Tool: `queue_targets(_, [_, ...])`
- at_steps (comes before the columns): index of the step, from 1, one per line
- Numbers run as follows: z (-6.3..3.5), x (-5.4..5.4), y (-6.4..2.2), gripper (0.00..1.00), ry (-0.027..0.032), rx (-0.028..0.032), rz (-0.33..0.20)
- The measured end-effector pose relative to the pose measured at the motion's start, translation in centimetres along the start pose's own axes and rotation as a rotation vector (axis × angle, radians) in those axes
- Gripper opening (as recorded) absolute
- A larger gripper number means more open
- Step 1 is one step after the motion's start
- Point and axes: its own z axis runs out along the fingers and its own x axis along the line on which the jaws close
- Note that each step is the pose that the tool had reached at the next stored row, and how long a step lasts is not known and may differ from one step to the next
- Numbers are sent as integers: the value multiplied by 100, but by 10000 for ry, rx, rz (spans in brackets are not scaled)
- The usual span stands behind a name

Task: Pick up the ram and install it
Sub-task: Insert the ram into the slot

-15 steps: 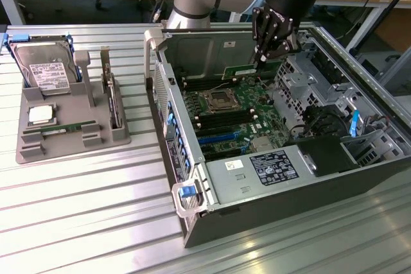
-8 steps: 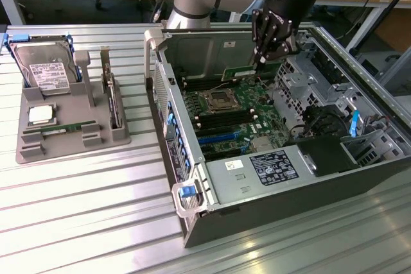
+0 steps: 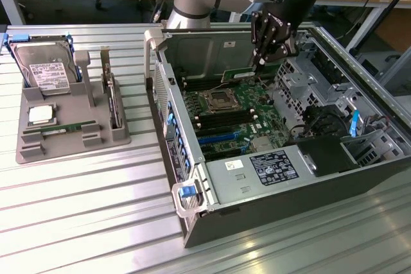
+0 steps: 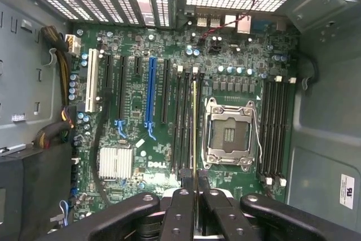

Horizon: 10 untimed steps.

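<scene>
In the wrist view the ram point(image 4: 194, 134) shows edge-on as a thin green-yellow line running out from between my fingertips. My gripper point(image 4: 195, 196) is shut on it. The stick hangs over the bank of dark memory slots point(image 4: 183, 122) beside the empty processor socket point(image 4: 230, 134); I cannot tell whether it touches a slot. In the exterior view my gripper point(image 3: 260, 63) points down into the open computer case point(image 3: 270, 171), above the far end of the motherboard near the socket point(image 3: 221, 99).
A grey tray point(image 3: 96, 142) at the exterior view's left holds a hard drive point(image 3: 43, 68), a square processor chip point(image 3: 40, 115) and another green stick point(image 3: 61, 129). Case walls, a drive cage point(image 3: 308, 81) and cables point(image 3: 321, 123) surround the motherboard.
</scene>
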Motion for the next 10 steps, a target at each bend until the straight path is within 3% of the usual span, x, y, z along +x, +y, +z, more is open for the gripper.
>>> queue_targets(10, [53, 1, -2, 12, -1, 0, 0])
